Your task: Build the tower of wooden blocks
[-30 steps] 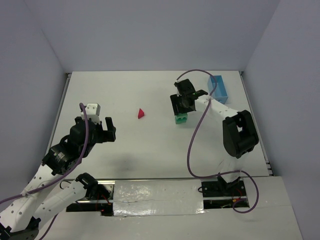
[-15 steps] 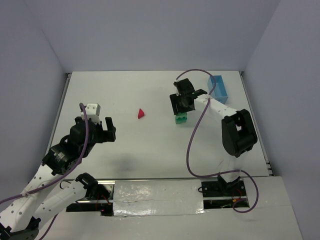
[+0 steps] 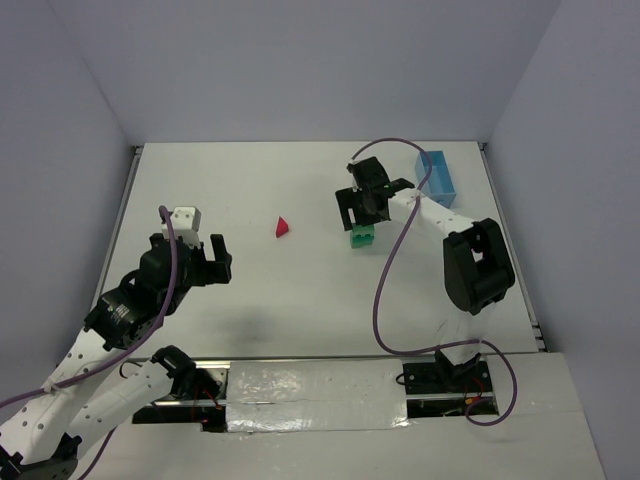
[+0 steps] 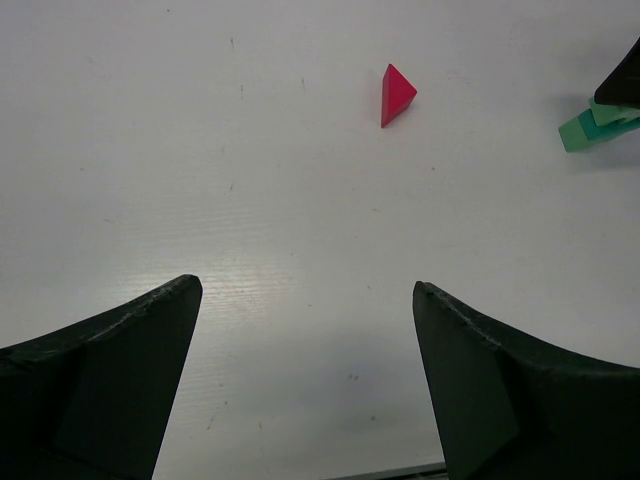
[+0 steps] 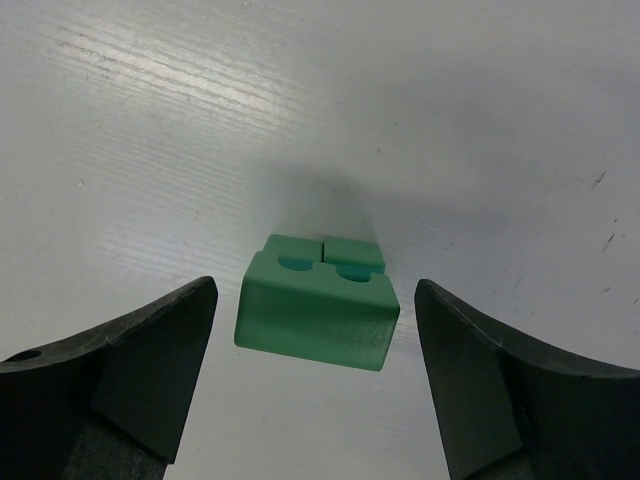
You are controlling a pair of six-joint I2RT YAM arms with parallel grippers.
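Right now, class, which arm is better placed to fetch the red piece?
Probably left: the left tool, open, faces the red roof piece; the right tool hangs open over the green blocks.

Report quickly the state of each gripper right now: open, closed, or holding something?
Left gripper: open, holding nothing.
Right gripper: open, straddling the green blocks without gripping them.

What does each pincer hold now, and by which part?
Nothing is held. The right pincer stands open; the green blocks show between its jaws with a gap on each side. The left pincer is open too, with nothing in it.
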